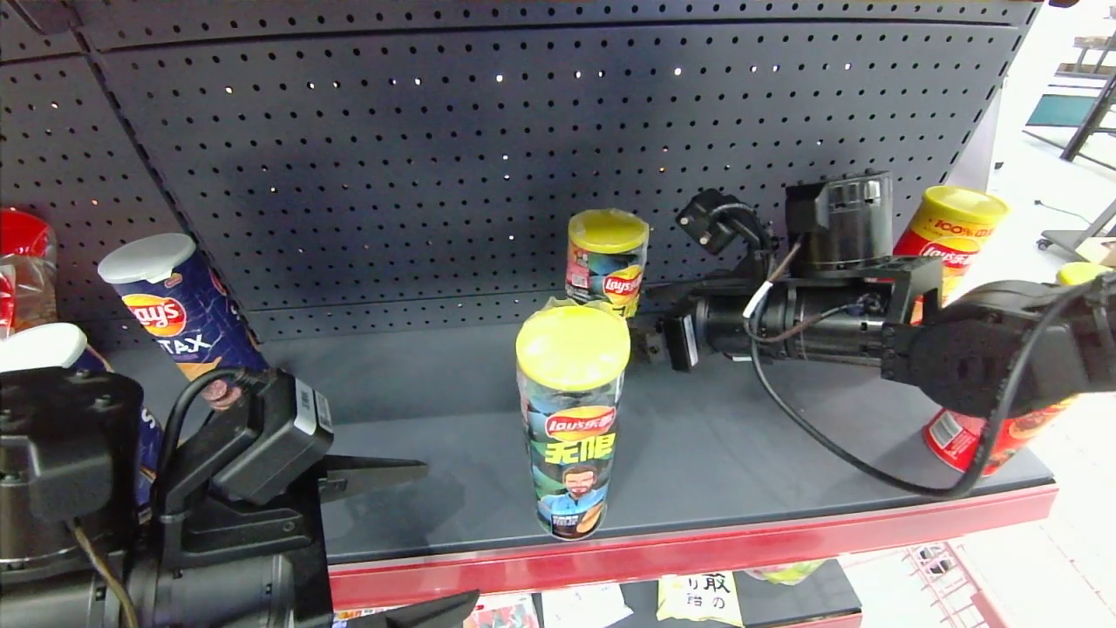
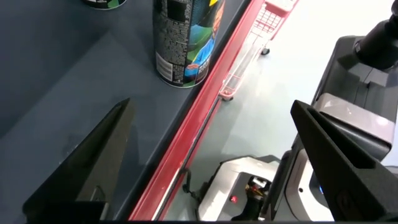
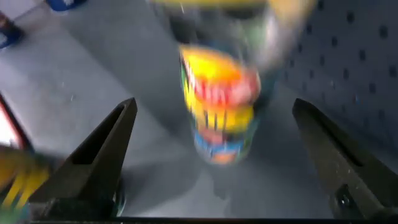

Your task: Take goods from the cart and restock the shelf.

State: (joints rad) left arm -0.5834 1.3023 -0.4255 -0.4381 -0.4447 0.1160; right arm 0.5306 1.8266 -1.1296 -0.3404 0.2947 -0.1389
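Shelf front edge: I see a logo and two big characters on the yellow-lidded tall can.
Shelf left end: logo and capitals on the blue white-lidded can.

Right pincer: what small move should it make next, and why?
Probably draw the right pincer straight back from the rear can. It stands upright on the shelf by the pegboard, and the jaws are open, clear of it, so it looks placed.
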